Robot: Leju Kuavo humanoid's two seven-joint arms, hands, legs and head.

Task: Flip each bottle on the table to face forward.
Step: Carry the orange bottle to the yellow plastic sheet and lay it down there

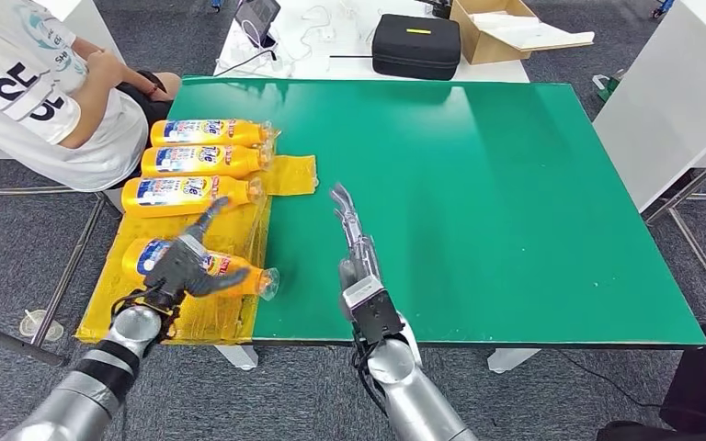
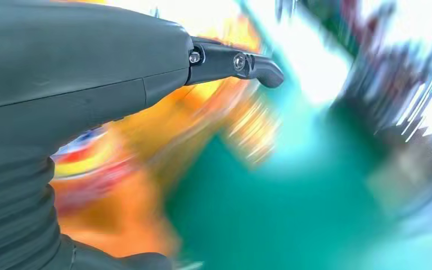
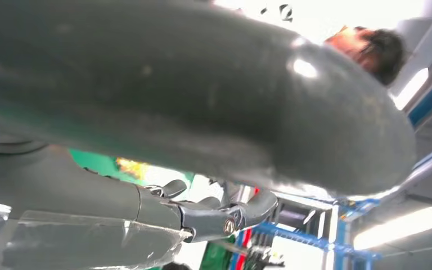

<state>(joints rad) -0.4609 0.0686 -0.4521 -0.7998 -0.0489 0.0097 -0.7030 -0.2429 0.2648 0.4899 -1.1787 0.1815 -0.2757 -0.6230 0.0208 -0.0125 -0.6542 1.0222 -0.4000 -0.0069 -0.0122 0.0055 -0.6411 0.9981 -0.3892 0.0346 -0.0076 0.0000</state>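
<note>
On bench (image 1: 515,184): three bottles (image 1: 204,161) labels up; left robot hand (image 1: 179,266) open over fourth bottle (image 1: 239,274); right robot hand (image 1: 354,241) released.

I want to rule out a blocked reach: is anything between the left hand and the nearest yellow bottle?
Nothing visible. In the head view the left hand is already over the nearest yellow bottle on the yellow sheet, fingers across its body. Whether it grips it, I cannot tell.

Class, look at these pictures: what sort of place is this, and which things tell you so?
Probably a robot test lab or workshop, not a home: a green work table on grey carpet, a black equipment case with cables on a white bench behind, and an open cardboard box.
</note>
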